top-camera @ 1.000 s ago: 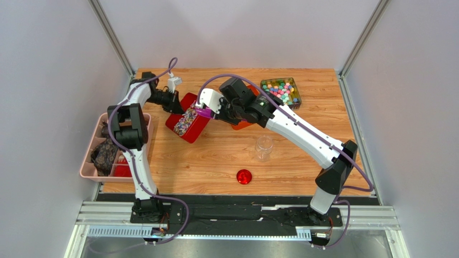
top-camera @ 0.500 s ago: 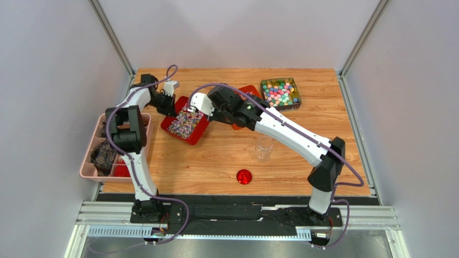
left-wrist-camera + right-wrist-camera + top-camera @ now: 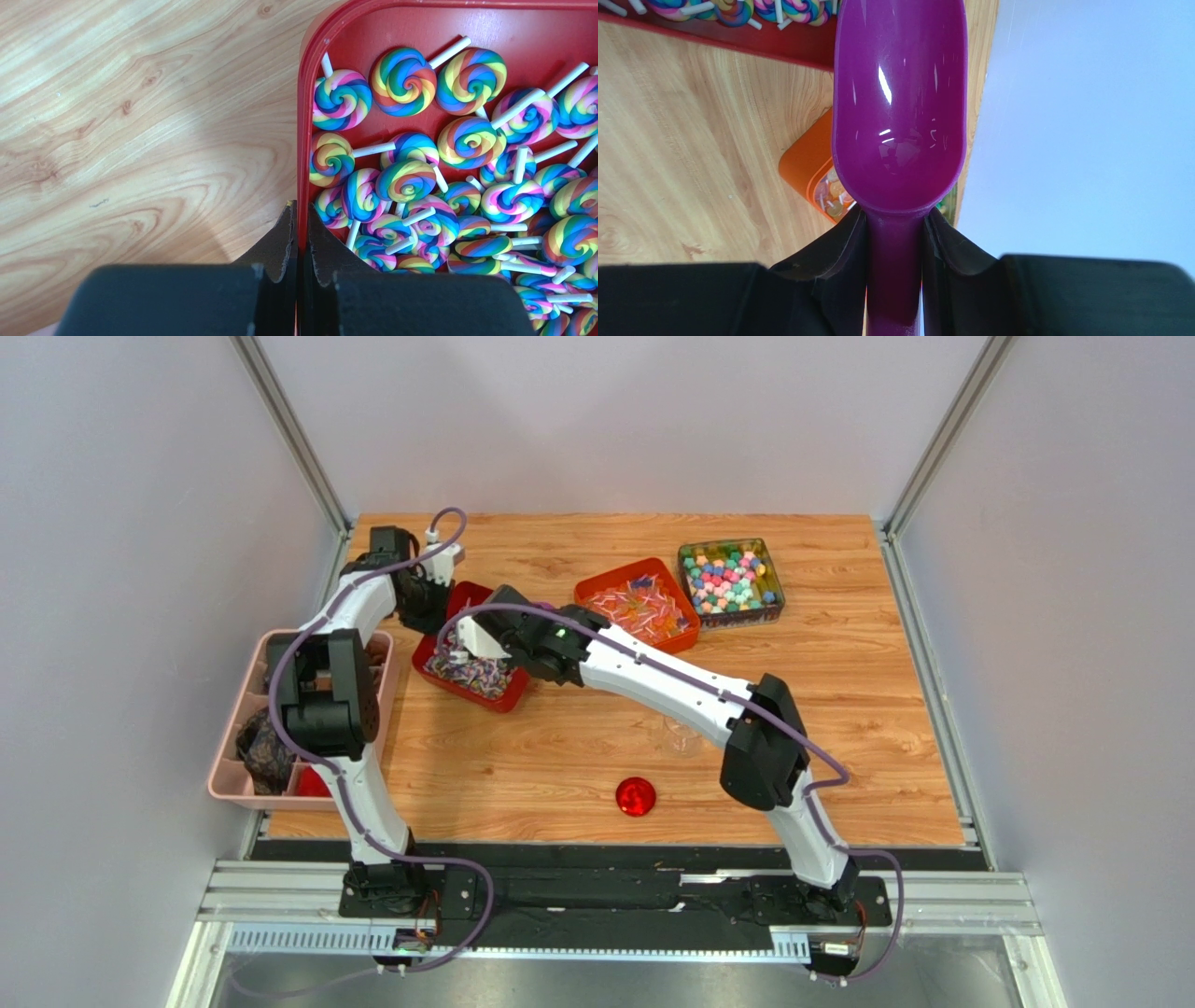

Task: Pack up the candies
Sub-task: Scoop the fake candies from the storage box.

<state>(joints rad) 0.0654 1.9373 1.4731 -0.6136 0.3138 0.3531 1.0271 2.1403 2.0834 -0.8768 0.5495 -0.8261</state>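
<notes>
At the far left, a pink organiser [image 3: 222, 756] sits at the edge of the counter [image 3: 561, 756], with dark items in its compartments that are too blurred to make out. Just to its right, the left claw [image 3: 300, 234] is pinched closed on the rim of the red tray [image 3: 303, 126], one finger outside the wall and one inside. The candies [image 3: 403, 70], rainbow-swirl lollipops on white sticks, lie heaped in this tray at the far left of the counter. The right arm reaches across to the same tray, and the right claw [image 3: 895, 227] is clamped around the handle of a purple scoop [image 3: 899, 98]. The bowl of the scoop is empty and hangs near the tray's edge. Further right is an orange tray [image 3: 802, 168] with small pale pieces in it. A round red lid [image 3: 636, 795] lies near the front edge, and a clear jar [image 3: 682, 742] stands partly behind the right arm. At the far right, a box [image 3: 730, 545] holds small sweets [image 3: 730, 583] in mixed colours.
</notes>
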